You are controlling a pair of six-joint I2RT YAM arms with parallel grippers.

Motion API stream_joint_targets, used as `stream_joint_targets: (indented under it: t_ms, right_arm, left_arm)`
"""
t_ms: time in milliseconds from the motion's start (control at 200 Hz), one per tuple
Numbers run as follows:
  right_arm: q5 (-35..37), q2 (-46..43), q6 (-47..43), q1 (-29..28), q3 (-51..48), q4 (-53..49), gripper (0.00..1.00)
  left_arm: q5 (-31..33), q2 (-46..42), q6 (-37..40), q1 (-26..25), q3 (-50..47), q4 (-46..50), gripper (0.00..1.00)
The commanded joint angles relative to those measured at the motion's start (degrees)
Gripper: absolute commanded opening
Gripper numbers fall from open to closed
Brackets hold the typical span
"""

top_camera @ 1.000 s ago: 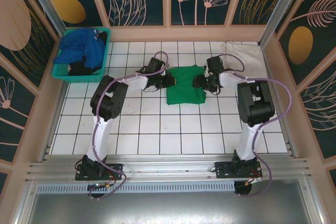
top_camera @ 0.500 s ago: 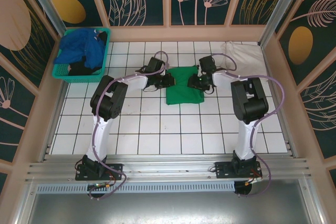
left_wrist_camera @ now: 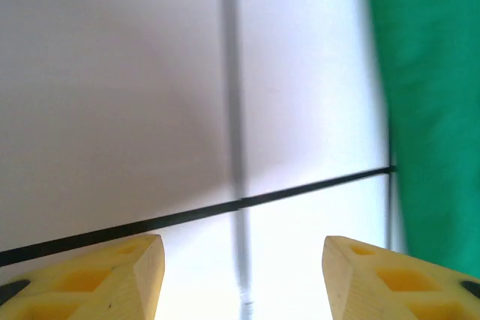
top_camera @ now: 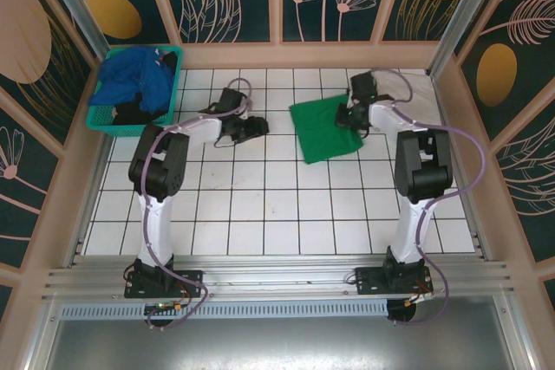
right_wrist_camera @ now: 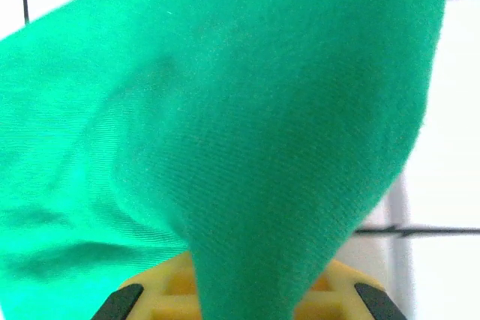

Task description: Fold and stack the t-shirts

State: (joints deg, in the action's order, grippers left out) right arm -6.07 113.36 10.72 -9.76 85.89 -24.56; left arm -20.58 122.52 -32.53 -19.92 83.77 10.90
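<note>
In the top external view, the white tiled desk [top_camera: 260, 205] carries a green t-shirt [top_camera: 323, 130], folded into a rough square. It lies a little right of the frame's centre and is turned askew to the tile lines. The right claw [top_camera: 346, 117] sits at the shirt's upper right edge and touches the cloth. The left claw [top_camera: 258, 126] rests over bare tiles left of centre, well apart from the green t-shirt. A teal basket [top_camera: 102, 119] stands in the upper left corner with a blue t-shirt [top_camera: 134, 75] heaped in it. A cream-white t-shirt [top_camera: 401, 86] lies flat in the upper right corner of the desk, just beyond the right arm.

In the left wrist view, the left claw [left_wrist_camera: 240, 279] has its two yellow fingertips [left_wrist_camera: 112, 279] at the bottom of the frame, standing apart with nothing between them. White desk [left_wrist_camera: 135, 73] tiles and dark grout lines lie beneath. The green t-shirt [left_wrist_camera: 431, 110] runs down the right edge of the frame, clear of the fingers.

In the right wrist view, the right claw [right_wrist_camera: 251, 301] is closed on a pinched fold of the green t-shirt [right_wrist_camera: 247, 95]. The cloth rises from between the yellow fingers [right_wrist_camera: 161, 290] at the bottom and spreads across most of the frame. A strip of white desk [right_wrist_camera: 446, 177] shows at the right.
</note>
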Motion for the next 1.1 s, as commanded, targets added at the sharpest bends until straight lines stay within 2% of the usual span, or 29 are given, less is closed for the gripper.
stream_joint_targets:
  t_ms: [0, 265, 355, 490, 525, 666, 801, 891, 1001, 1096]
  right_arm:
    - [4.9, -5.8, -8.7, 3.4, 6.0, -0.5, 0.00]
    - [-0.7, -1.4, -13.1, 14.7, 13.0, 3.1, 0.00]
    - [-5.1, 0.4, -14.7, 18.1, 13.0, 5.1, 0.00]
    - [-15.8, 4.5, -17.6, 22.5, 14.0, 6.5, 0.00]
    - [-16.5, 5.5, -18.2, 23.2, 14.2, 7.0, 0.00]
    - [-23.6, 7.9, -19.5, 22.8, 18.8, 5.8, 0.00]
    - [-24.4, 6.3, -21.9, 18.3, 19.9, 8.0, 0.00]
    - [-26.2, 5.6, -22.5, 17.8, 20.5, 9.8, 0.00]
    - [-25.3, 6.5, -24.8, 18.8, 19.4, 10.4, 0.00]
    - [-21.3, 8.7, -26.5, 21.3, 16.0, 13.0, 0.00]
  left_arm:
    - [2.2, -3.4, 2.0, 2.0, -1.4, 2.6, 0.58]
    - [2.6, -2.2, 2.5, 2.8, -4.8, 1.8, 0.58]
    - [2.5, -1.9, 2.2, 2.9, -6.0, 1.4, 0.58]
    - [2.3, -2.0, 2.2, 2.9, -7.0, 1.1, 0.58]
    - [2.7, -2.1, 2.3, 2.9, -7.1, 1.4, 0.58]
    - [3.4, -1.8, 2.8, 2.8, -7.3, 1.9, 0.58]
    - [2.7, -0.8, 2.6, 2.8, -6.4, 2.3, 0.58]
    - [2.7, -0.6, 2.5, 2.9, -6.1, 2.4, 0.58]
    - [3.2, -0.3, 2.7, 2.8, -5.3, 3.3, 0.58]
    - [3.0, 0.0, 2.6, 2.8, -4.9, 3.6, 0.58]
